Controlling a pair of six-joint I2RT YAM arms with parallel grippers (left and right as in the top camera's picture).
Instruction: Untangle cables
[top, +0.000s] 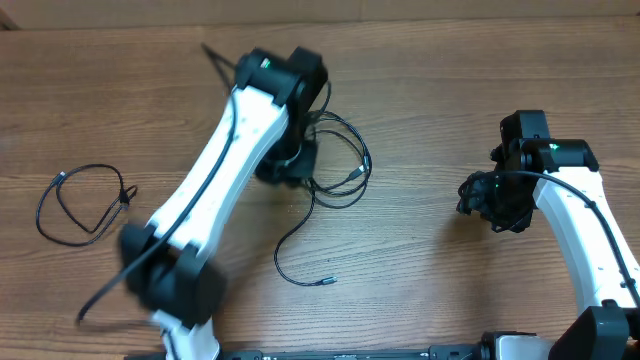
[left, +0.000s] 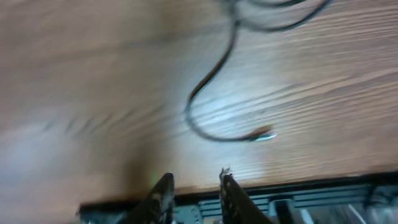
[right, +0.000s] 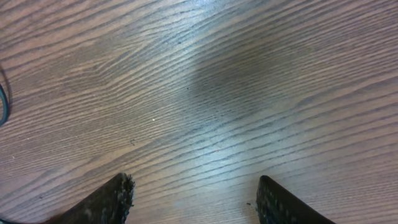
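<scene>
The left gripper (left: 196, 182) is held high over the surface (left: 93, 93) with its fingers a little apart and nothing between them. The wrist picture is blurred, so the exact gap cannot be judged. Ahead of it a loose tail (left: 208, 81) of the cables curves across the wood and ends in a silvery plug end (left: 264, 135), just ahead of the finger on the right of the picture. The knotted part of the cables (top: 335, 160) lies further ahead, partly hidden under the arm in the overhead view. A single cable (top: 80, 205) lies in its own loop, well apart from both grippers, and is best left alone.

The right gripper (right: 193, 190) is spread wide and empty, with only bare wood below it and the knot well apart from it.

The step in hand seems to be drawing one strand free. This is best done by taking the tail near its plug end, where it lies alone and flat. The pull should be made slowly and away from the knot, along the line of the strand, so that the loops are not tightened. The knot could be pinned by the right gripper to stop it being dragged along.
</scene>
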